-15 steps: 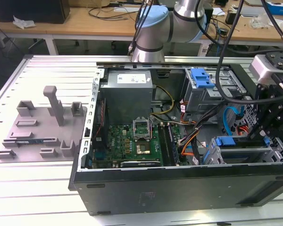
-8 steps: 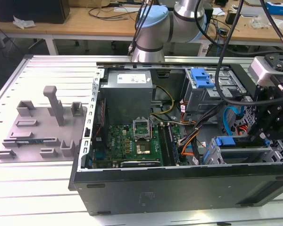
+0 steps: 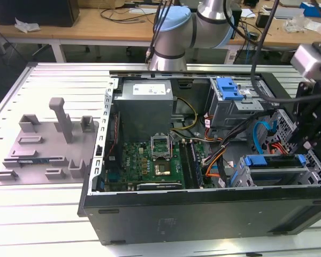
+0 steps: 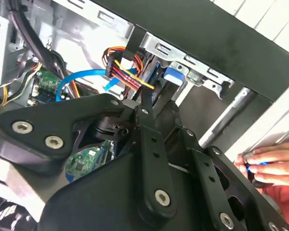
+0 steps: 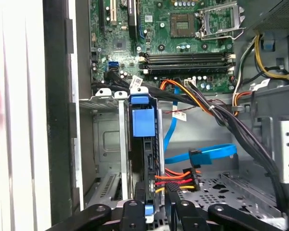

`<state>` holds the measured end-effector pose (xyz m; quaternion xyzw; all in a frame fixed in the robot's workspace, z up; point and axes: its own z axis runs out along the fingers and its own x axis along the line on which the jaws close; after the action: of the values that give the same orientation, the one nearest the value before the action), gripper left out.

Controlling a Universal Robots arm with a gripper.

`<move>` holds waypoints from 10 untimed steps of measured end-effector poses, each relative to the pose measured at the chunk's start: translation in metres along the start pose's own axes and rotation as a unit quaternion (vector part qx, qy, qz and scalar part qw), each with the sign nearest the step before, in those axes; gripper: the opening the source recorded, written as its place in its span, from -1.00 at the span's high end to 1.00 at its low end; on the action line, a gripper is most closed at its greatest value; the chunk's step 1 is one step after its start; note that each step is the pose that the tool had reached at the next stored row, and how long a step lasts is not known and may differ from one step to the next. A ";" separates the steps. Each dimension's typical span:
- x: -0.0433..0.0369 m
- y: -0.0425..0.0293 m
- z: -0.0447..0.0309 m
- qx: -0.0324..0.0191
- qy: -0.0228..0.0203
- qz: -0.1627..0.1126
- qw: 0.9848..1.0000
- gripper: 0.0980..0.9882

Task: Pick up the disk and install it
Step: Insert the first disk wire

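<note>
Tool (image 5: 156, 204) sits at the top rim of the open computer case (image 3: 150, 214), fingers narrow, closed on the disk (image 5: 144, 144), which stands on edge in the metal drive cage (image 5: 106, 144). Orange-red power cable (image 5: 176, 180) just beside; motherboard (image 5: 183, 38) farther in; a hand (image 4: 267, 166) outside the case

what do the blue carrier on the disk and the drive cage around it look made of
The disk carrier looks like bright blue moulded plastic, matte with soft edges. The drive cage looks like bare sheet metal: dull silver-grey, thin folded edges and punched slots.
</note>
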<state>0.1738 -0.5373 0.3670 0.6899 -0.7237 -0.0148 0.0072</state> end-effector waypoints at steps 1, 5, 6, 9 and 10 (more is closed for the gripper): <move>-0.0005 0.0001 -0.0034 0.000 0.000 0.000 1.000 0.53; -0.0044 0.0005 -0.0106 0.000 0.002 0.000 1.000 0.53; -0.0044 0.0005 -0.0105 0.001 0.002 0.000 1.000 0.53; -0.0046 0.0006 -0.0106 0.001 0.002 0.000 1.000 0.53; -0.0046 0.0006 -0.0105 0.001 0.002 0.000 1.000 0.53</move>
<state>0.1738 -0.5328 0.3776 0.6899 -0.7237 -0.0129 0.0082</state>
